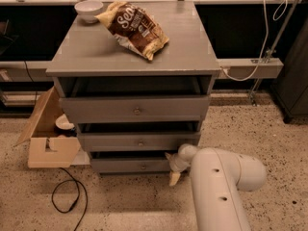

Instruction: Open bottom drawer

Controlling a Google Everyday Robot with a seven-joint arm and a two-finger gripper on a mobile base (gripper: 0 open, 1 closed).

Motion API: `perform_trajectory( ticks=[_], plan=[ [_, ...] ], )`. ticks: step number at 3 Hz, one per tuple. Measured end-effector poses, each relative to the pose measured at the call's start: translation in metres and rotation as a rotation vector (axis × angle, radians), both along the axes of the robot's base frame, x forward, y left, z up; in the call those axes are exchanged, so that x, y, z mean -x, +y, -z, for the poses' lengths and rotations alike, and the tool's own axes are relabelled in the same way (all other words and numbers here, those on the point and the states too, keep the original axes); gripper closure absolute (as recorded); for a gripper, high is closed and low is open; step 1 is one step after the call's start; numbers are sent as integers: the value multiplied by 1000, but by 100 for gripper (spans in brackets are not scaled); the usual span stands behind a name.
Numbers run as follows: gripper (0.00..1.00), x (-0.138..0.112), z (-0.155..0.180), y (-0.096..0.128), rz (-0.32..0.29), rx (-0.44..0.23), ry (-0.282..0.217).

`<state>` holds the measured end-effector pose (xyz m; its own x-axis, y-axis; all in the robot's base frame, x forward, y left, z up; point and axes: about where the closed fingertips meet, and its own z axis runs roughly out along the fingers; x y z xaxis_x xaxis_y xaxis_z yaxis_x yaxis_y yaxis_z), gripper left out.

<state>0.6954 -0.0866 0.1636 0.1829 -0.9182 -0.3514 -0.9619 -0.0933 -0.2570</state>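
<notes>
Gripper (171, 167) hangs low at the right front corner of the cabinet (185, 47), fingers spread and holding nothing, just beside the bottom drawer (120, 165) on the lowest tier. The step likely calls for shifting left to the centre knob (143, 166), closing squarely on it, then pulling straight out.

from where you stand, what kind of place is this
Probably a robot test lab or workshop, not a home: a speckled hard floor, with a cardboard box and loose cable lying on it. The gripper sits low by the bottom drawer's right end.
</notes>
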Motion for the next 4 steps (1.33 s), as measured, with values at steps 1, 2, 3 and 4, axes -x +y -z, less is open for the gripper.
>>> perform_trajectory(
  ticks=[1,2,3,4],
  plan=[
    [0,-11,11,0,30,2,-2],
    [26,-7,16,-6,55,23,18],
    [58,24,8,-17,76,37,55],
    [81,29,4,-19,79,37,64]
  ],
)
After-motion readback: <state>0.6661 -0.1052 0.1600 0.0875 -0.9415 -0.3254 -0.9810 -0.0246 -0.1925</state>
